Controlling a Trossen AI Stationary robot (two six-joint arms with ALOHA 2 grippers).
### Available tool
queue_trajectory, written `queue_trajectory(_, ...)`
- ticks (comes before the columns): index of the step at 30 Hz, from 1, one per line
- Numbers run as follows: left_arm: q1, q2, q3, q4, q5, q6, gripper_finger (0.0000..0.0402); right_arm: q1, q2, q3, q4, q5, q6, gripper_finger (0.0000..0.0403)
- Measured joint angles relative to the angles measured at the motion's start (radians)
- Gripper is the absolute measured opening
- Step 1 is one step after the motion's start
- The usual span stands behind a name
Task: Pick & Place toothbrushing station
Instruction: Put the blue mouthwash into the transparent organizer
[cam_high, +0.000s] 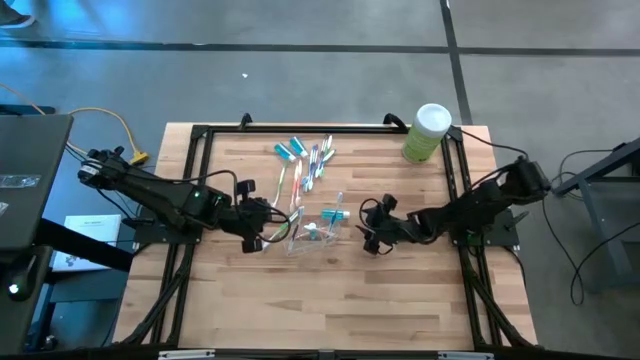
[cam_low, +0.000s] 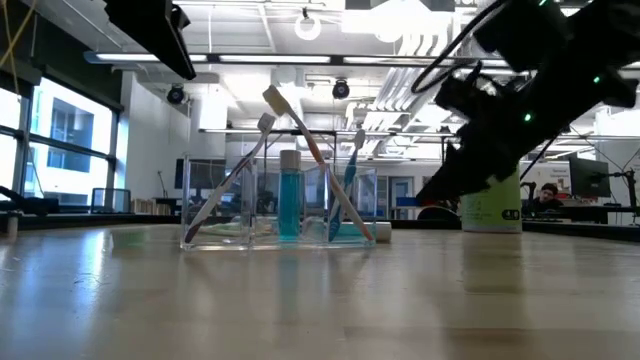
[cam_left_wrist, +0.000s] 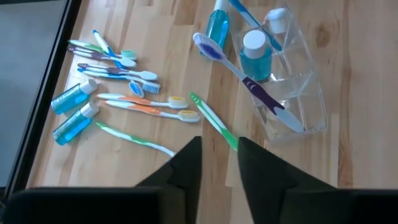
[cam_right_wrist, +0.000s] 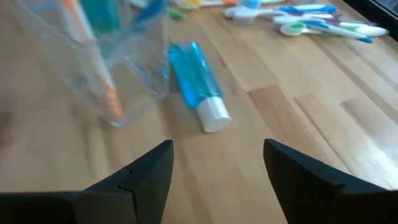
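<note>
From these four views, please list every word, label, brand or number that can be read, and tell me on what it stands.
No text can be read in any view.
Light-green canister: dark marks near its base in the low view, too blurred to read.
White sheet beside the table, by the left arm: print too small to read.
Toothpaste tubes and toothbrushes: no legible lettering.

Two matte black jointed arms, left arm (cam_high: 160, 195) and right arm (cam_high: 480, 205), boxy segments, black cables looped along each, small green indicator lights on the casings, wedge-shaped black fingers (cam_left_wrist: 186, 171), yellow cable behind the left base
</note>
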Motion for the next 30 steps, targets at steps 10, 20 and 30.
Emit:
queue_trajectory(10, 0.002, 0.000, -0.002, 0.003, -0.005, -0.005, 0.0168, -0.079, 0.135, 0.000, 0.196, -0.113, -0.234, 0.0258)
queue_trajectory(20, 0.000, 0.000, -0.004, 0.004, -0.006, -0.007, 0.0168, -0.184, 0.272, 0.000, 0.407, -0.268, -0.328, 0.0259)
queue_trajectory(30, 0.000, 0.000, -0.005, 0.007, -0.006, -0.026, 0.0168, -0.230, 0.308, 0.002, 0.443, -0.350, -0.327, 0.0214)
